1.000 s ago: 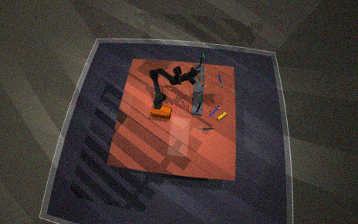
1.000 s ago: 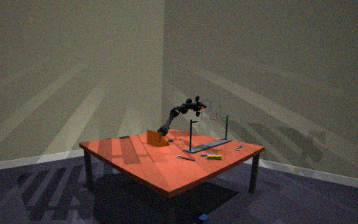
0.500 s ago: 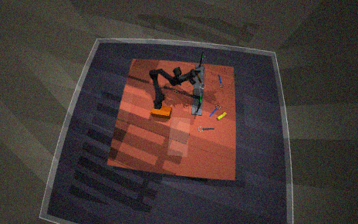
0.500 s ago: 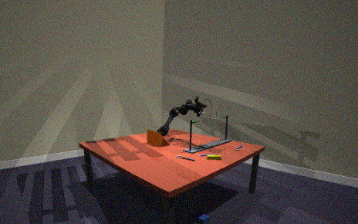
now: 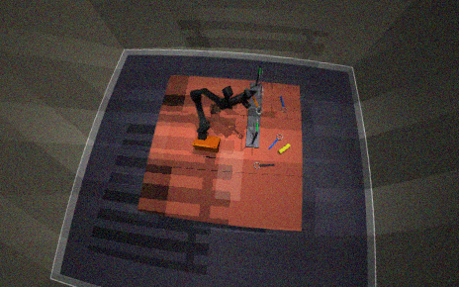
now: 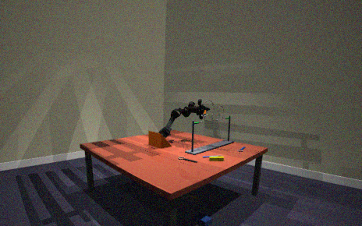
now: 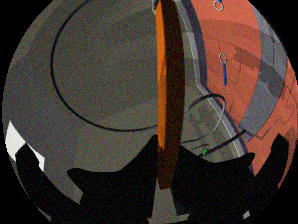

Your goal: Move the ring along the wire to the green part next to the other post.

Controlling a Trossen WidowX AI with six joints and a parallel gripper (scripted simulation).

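Beneath everything, a red counter (image 5: 267,198) (image 6: 156,175) (image 7: 215,30), with a long grey base (image 5: 249,131) (image 6: 214,146) (image 7: 260,110) upon it. Over it, reaching from one side, a black arm (image 5: 200,109) (image 6: 170,124); best to move it slowly, keeping elbow and wrist outside the curves of wire (image 6: 211,100) (image 7: 51,65). At the ends of the base, two upright posts: a near post (image 6: 193,136) and a far post (image 6: 229,128). Cannot tell from here which to count as the goal.

At the arm's end, the claw (image 5: 253,96) (image 6: 204,111) (image 7: 158,139), clenched on the orange handle (image 5: 255,102) (image 6: 204,111) (image 7: 162,75). Worth holding firmly, without any twist in the grip. Beyond the handle, the small ring (image 5: 256,113) (image 6: 204,116) (image 7: 154,7), up in the air between the posts, closer to the near one. Cannot confirm the threading or the gap to the grey wire at this size.

Probably midway through the carry. Take short steps, following each bend and turning the wrist to keep the ring square across the wire, with the wire near the middle of the hole. Watch for a brush by handle or fingertips on the tight curves. Release only over the green part, then back straight away.
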